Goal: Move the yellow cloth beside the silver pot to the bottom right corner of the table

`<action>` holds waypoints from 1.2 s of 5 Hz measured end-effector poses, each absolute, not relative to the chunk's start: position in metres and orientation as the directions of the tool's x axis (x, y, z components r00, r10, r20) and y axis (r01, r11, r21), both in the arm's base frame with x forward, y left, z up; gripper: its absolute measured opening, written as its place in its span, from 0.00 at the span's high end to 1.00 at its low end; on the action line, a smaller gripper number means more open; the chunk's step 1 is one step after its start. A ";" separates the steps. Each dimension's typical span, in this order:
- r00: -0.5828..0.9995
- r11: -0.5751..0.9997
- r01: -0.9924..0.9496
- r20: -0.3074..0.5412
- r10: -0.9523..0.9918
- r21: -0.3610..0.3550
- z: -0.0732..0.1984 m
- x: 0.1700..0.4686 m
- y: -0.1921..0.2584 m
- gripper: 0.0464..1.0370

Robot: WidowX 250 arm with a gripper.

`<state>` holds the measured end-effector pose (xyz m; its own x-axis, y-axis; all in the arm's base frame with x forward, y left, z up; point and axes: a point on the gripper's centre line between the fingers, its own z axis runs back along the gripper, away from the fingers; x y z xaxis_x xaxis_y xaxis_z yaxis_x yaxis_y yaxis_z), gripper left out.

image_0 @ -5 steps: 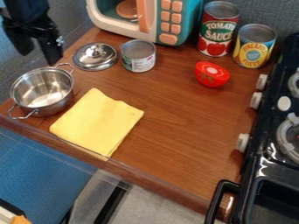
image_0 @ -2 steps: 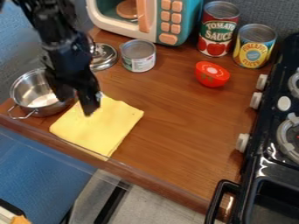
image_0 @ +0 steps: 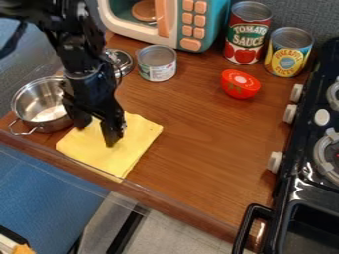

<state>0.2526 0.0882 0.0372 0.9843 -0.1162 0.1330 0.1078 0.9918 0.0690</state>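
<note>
Right beside my gripper (image_0: 97, 132) on one side is the silver two-handled pot (image_0: 41, 103), its rim close to my fingers, so it crowds me there. Behind my black arm (image_0: 76, 47) sits the silver pot lid (image_0: 124, 60), partly hidden by it. Next to the lid, a short gray-topped can (image_0: 157, 63) stands upright, near the front of the teal and white toy microwave (image_0: 188, 25). Farther right I see a tall red-labelled can (image_0: 247, 33), a yellow-and-blue-labelled can (image_0: 289, 52) just beside it, and a halved toy tomato (image_0: 240, 84) in front of them. The black toy stove (image_0: 305, 211) runs along the right side of the wooden table (image_0: 212, 144), and its black handle (image_0: 250, 218) juts out at the bottom right corner.

The yellow cloth (image_0: 136, 144) lies flat on the left part of the table, to the right of the pot and near the front edge. My gripper is over its upper left part, fingers spread well apart, with yellow fabric showing between them and nothing in their hold. Whether my fingertips touch the cloth, I cannot tell.
</note>
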 end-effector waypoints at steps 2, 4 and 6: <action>0.991 0.999 0.042 0.128 -0.046 0.032 0.023 0.255 0.079 0.04; 0.992 0.997 0.051 0.119 -0.045 -0.050 0.020 0.264 0.012 0.04; 0.984 0.996 0.086 0.155 -0.083 -0.012 0.020 0.263 -0.064 0.04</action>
<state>0.2628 -0.0641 0.0198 0.9845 -0.0832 0.1546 0.0860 0.9962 -0.0117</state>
